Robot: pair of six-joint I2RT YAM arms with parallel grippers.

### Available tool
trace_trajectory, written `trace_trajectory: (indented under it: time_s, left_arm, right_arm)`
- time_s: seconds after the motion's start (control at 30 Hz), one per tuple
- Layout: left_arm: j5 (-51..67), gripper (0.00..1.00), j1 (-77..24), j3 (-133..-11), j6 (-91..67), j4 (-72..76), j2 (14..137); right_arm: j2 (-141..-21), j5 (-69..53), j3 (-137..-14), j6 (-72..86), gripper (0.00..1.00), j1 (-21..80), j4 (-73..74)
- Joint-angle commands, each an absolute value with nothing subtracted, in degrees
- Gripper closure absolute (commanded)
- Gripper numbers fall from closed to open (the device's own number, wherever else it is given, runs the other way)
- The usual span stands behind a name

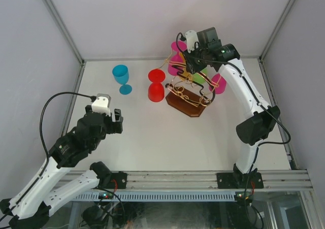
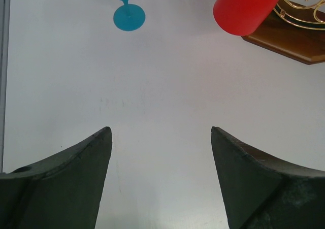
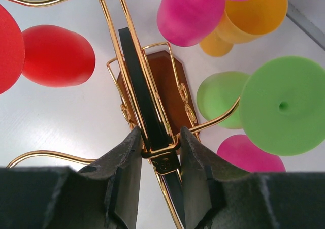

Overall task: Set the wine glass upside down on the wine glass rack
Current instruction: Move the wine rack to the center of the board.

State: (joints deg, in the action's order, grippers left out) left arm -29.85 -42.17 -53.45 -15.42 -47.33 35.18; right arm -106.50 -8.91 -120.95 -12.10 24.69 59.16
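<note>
The wine glass rack (image 1: 187, 105) is gold wire on a brown base, right of centre. My right gripper (image 1: 189, 62) is over its top, shut on the gold clip and black central loop (image 3: 136, 76), one pad on each side (image 3: 160, 133). A blue wine glass (image 1: 122, 76) stands upright on the table at the left. A red wine glass (image 1: 156, 85) is upside down just left of the rack; I cannot tell whether it hangs or stands. My left gripper (image 1: 117, 120) hovers open near the front left, with bare table between its fingers (image 2: 160, 132).
Pink (image 3: 190, 13), green (image 3: 284, 104) and another pink (image 3: 249, 155) glass hang upside down on the rack's far and right arms; an orange glass stands upright. Grey walls with metal posts enclose the table (image 1: 152, 137). The red glass (image 2: 246, 5) and rack base (image 2: 289, 41) lie ahead of the left gripper.
</note>
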Motion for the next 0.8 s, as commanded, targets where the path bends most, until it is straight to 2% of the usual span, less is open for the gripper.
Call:
trace_trajectory:
  time_s: [0.0,0.77]
  left_arm:
    - [-30.48,0.17,-40.57,-53.99,-15.27,-45.56,34.59]
    - [-31.74,0.15,-37.54,-57.44,-14.94,-47.11,34.31]
  right_arm:
    - [-108.58,-9.9,-123.74,-9.36,0.99,25.47,53.69]
    - [-114.73,-7.92,-131.05,0.08,0.98,32.18,49.93]
